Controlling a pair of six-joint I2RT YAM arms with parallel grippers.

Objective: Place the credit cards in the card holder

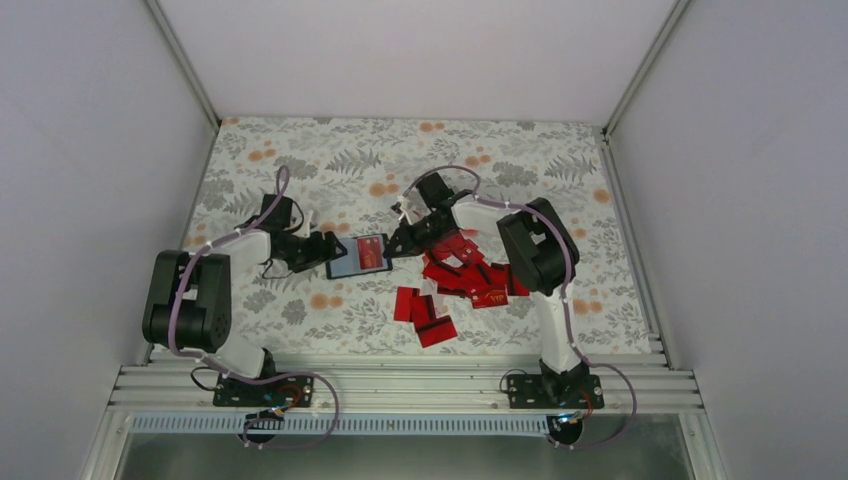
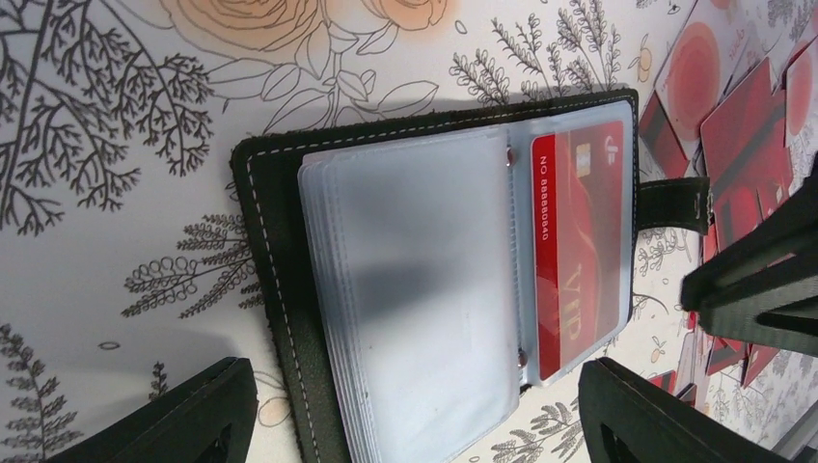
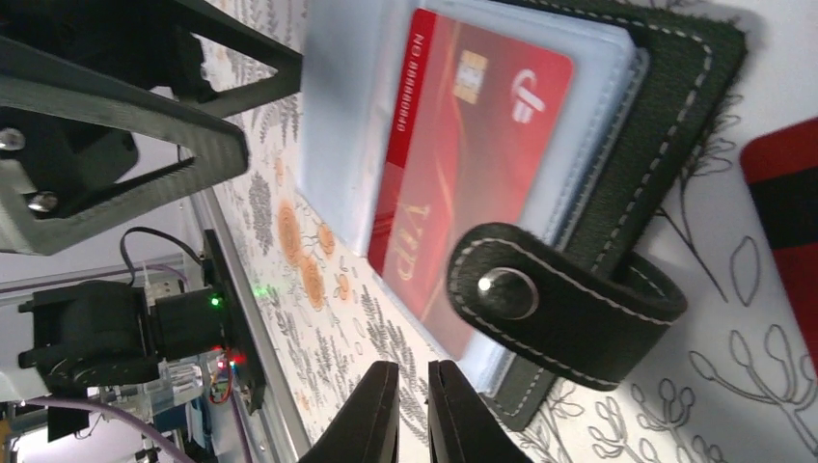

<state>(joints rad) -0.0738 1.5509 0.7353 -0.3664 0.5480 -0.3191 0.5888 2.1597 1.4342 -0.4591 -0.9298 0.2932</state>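
Note:
The card holder point(image 1: 358, 256) lies open on the floral cloth between my two grippers. In the left wrist view its clear pockets point(image 2: 415, 280) face up and one red VIP card point(image 2: 579, 251) sits in the right-hand pocket. My left gripper point(image 1: 322, 250) is open, its fingers point(image 2: 183, 415) either side of the holder's near end and apart from it. The right gripper point(image 3: 415, 415) is shut with nothing in it, just off the holder's snap tab point(image 3: 569, 299). Several loose red credit cards point(image 1: 462, 272) lie in a heap to the right of the holder.
More red cards point(image 1: 425, 318) lie nearer the front edge, some showing a black stripe point(image 3: 786, 222). White walls and metal rails point(image 1: 400, 385) close in the cloth on all sides. The right arm point(image 1: 535, 250) reaches over the card heap.

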